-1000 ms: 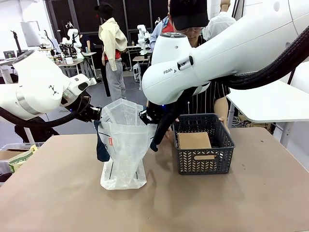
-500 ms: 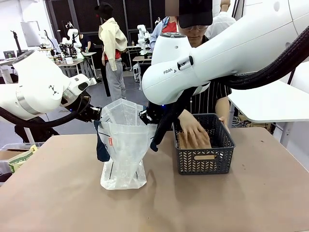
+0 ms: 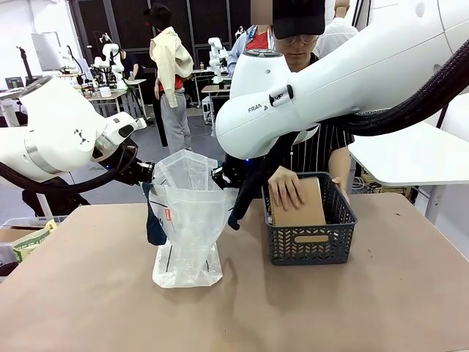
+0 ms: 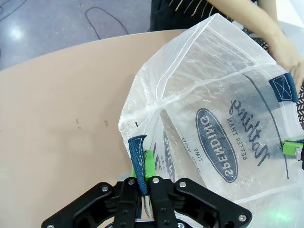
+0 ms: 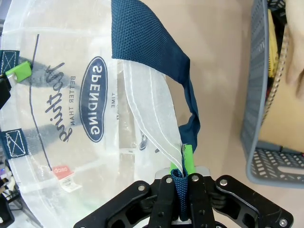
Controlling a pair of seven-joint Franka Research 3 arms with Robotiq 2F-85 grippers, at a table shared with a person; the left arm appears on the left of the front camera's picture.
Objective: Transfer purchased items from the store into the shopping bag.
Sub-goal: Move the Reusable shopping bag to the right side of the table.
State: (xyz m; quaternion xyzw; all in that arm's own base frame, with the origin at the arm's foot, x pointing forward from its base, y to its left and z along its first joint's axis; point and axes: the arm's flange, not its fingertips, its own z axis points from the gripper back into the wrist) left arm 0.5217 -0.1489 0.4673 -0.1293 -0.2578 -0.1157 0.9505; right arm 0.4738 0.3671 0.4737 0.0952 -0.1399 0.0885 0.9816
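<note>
One bag [image 3: 187, 213], one basket [image 3: 286, 251], two end effectors [image 4: 143, 166] [image 5: 183, 168]

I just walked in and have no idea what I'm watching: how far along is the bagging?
Done: the left gripper and right gripper are shut on the handles of the shopping bag, holding it open. In hand: a person's hand grips a brown sheet in the basket. Left: the bag looks empty, so seemingly every item has yet to go in.
</note>
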